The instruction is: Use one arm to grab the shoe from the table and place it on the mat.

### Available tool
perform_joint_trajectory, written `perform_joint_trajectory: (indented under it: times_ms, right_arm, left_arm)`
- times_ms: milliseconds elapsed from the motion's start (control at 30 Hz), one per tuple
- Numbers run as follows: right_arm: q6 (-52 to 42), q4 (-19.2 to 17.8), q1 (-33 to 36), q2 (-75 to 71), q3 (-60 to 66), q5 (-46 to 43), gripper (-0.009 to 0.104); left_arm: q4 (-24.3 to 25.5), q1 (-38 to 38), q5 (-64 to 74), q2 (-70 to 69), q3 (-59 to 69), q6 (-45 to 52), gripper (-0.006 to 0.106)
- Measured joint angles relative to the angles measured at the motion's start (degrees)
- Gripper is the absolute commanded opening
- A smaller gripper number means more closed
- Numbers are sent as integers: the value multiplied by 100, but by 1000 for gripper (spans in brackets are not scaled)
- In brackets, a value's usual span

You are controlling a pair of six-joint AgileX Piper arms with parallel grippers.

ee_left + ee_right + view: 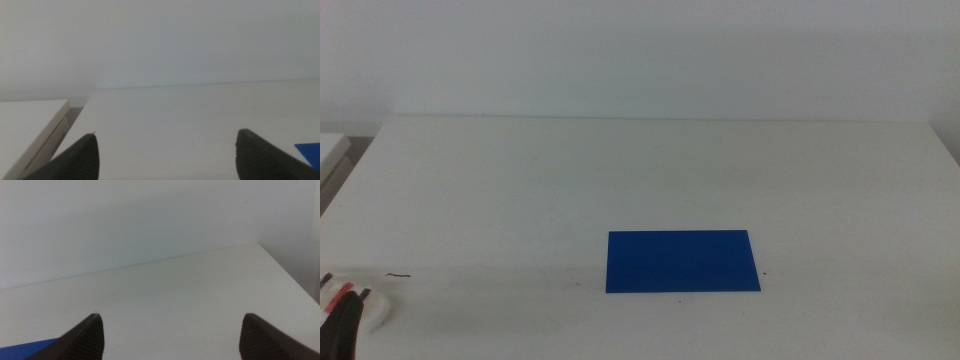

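Since nothing has been lifted yet, the scene reads as a start, listed from largest to smallest.

Tabletop: wide plain white tabletop (650,170) with a few small dark specks, bare across most of its surface.

Mat: flat thin deep blue rectangular mat (682,261) lying right of the tabletop's middle and toward the near edge, with nothing on it; it waits as the drop spot.

Shoe: small white sandal-like shoe with red and dark straps (360,303) at the near left corner of the middle view, well apart from the mat and mostly cut off or hidden by the left tool.

Left tool: dark two-jawed left tool (165,157) moves well above the table near that corner, jaws spread wide with only tabletop between them; likely the arm for the job, being nearest.

Right tool: dark two-jawed right tool (170,335) is out of the middle view, jaws also wide apart, waiting over bare tabletop.

Containers: none visible.
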Motion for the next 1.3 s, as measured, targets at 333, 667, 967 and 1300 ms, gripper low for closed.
perform_joint_trajectory:
  times_ms: [333,667,967,1300]
  right_arm:
    - [0,0,0,0,0,0,79]
    - [0,0,0,0,0,0,79]
    - [0,0,0,0,0,0,79]
    - [0,0,0,0,0,0,79]
  left_arm:
    - [-270,1148,2485,3097,-3158,-655,94]
    - [-43,2153,5702,6540,-5805,-3351,94]
    - [101,2165,5395,8503,-5928,-4881,94]
    - [-31,2165,4554,9521,-5932,-5180,94]
